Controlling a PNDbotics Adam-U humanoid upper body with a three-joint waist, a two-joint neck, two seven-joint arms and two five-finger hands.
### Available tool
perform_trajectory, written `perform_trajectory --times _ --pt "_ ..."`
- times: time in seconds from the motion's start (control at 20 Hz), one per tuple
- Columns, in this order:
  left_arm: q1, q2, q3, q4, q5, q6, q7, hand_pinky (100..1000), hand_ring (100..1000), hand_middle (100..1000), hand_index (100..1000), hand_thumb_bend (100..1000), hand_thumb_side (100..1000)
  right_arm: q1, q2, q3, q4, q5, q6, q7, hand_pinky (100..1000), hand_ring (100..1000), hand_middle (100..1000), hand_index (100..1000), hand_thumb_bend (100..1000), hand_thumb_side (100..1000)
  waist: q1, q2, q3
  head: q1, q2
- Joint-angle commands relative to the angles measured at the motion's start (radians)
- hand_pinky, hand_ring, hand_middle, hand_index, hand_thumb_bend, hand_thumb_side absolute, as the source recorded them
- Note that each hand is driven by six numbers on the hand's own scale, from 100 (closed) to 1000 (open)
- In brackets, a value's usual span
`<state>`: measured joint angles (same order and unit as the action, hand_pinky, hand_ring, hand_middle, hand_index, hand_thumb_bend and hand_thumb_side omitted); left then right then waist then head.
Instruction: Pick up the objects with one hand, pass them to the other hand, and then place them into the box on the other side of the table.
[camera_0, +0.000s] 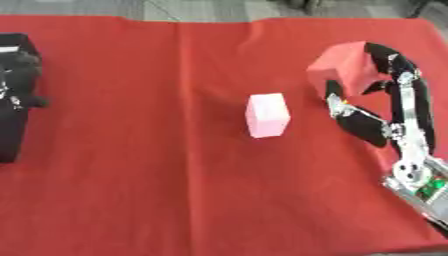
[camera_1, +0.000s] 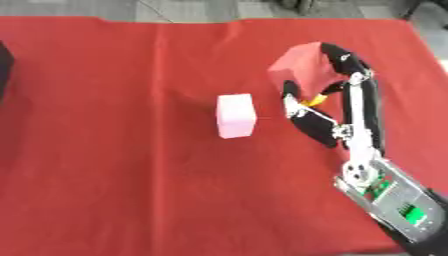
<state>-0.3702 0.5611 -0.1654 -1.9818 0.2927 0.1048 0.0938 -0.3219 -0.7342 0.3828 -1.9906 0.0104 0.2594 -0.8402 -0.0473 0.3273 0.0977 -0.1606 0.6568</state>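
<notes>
My right hand (camera_1: 337, 95) curls around the red block (camera_1: 297, 67); the pink block (camera_1: 235, 115) stands left of it. Only the left eye view shows my dark left hand (camera_0: 19, 75), fingers unreadable.

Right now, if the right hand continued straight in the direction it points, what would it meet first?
The right hand, curled around the red block, points toward the table's far edge. Beyond the block, only bare red tablecloth shows in that line. The pink block sits to its left, out of the way. Depth is uncertain.
</notes>
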Motion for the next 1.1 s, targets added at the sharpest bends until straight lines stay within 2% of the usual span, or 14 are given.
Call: perform_trajectory --times 0.05,0.5,0.8,1.1 --pt "-0.024 0.057 0.019 -0.018 0.015 -0.023 -0.003 675 856 779 813 100 675 -0.033 0.010 0.019 -0.009 0.035 -0.005 -0.019 517 722 408 602 100 100 0.007 -0.029 0.003 0.000 -0.008" --pt "-0.088 0.173 0.022 -0.018 0.053 -0.045 -0.041 678 855 779 812 100 625 -0.097 0.065 0.112 -0.009 0.177 0.014 -0.009 524 702 395 574 100 100 0.016 -0.039 0.015 -0.009 -0.003" --pt "-0.141 0.253 0.008 -0.018 0.062 -0.013 -0.083 680 854 779 813 100 604 -0.131 0.081 0.168 -0.009 0.268 0.029 0.016 539 690 394 574 100 100 0.021 -0.040 0.022 -0.010 -0.003" --pt "-0.228 0.351 -0.039 -0.018 0.043 0.058 -0.175 686 852 779 817 100 589 -0.167 0.091 0.217 -0.009 0.361 0.055 0.054 553 682 397 576 100 100 0.029 -0.042 0.034 -0.010 0.000"
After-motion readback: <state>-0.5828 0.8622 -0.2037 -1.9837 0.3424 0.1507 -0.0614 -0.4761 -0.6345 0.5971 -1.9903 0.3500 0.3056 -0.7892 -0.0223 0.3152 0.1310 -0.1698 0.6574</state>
